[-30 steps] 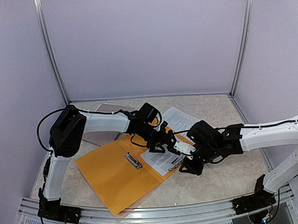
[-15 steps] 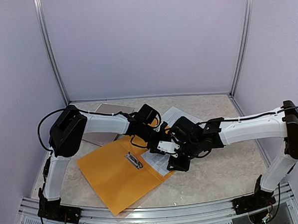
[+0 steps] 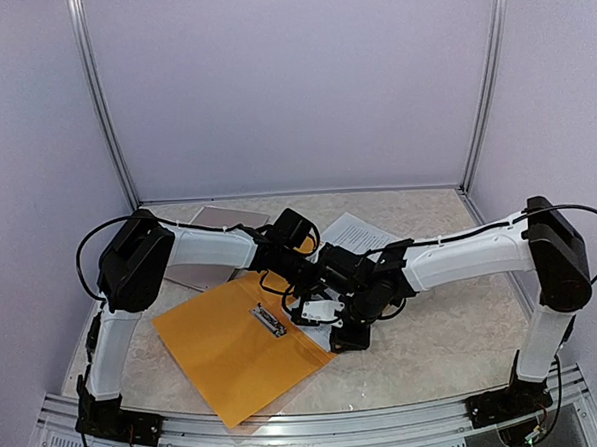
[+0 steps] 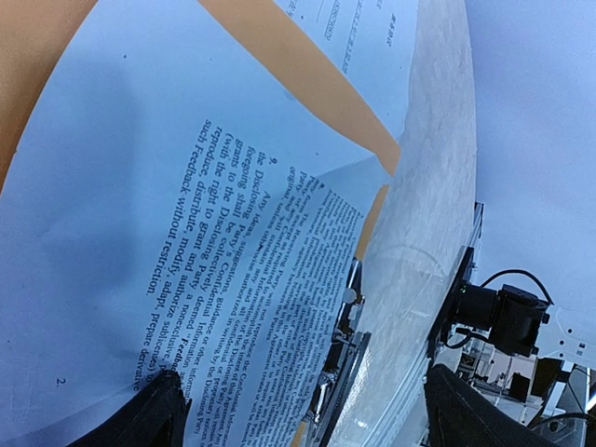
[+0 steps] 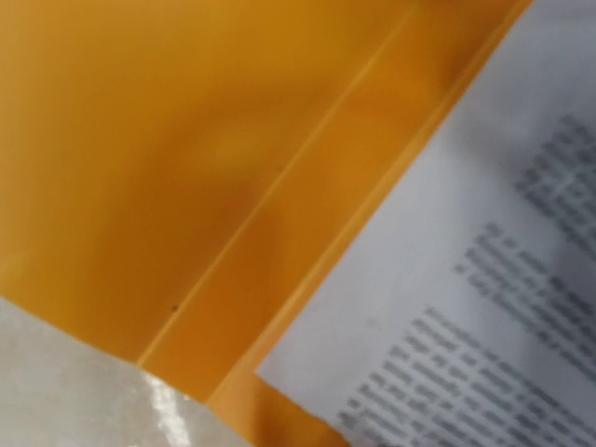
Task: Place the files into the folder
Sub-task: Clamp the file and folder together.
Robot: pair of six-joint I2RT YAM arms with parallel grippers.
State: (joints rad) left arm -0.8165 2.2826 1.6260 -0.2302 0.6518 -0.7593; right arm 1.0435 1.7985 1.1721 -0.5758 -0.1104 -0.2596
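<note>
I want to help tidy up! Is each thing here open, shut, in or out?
Flat orange folder: open, lying flat on the table.
White printed paper sheets: lying loose on the open folder.
Left gripper: open, above the sheets.
Right gripper: low over the folder, open or shut unclear.

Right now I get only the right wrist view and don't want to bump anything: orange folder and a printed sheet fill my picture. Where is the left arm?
Observer: Its left tool hovers close beside your right tool, over a printed sheet on the folder.
Operator: Open or shut?
Observer: Open, its fingers wide apart above the paper.
Operator: Any files outside the folder?
Observer: A second sheet lies behind both arms, partly past the folder's far edge.
</note>
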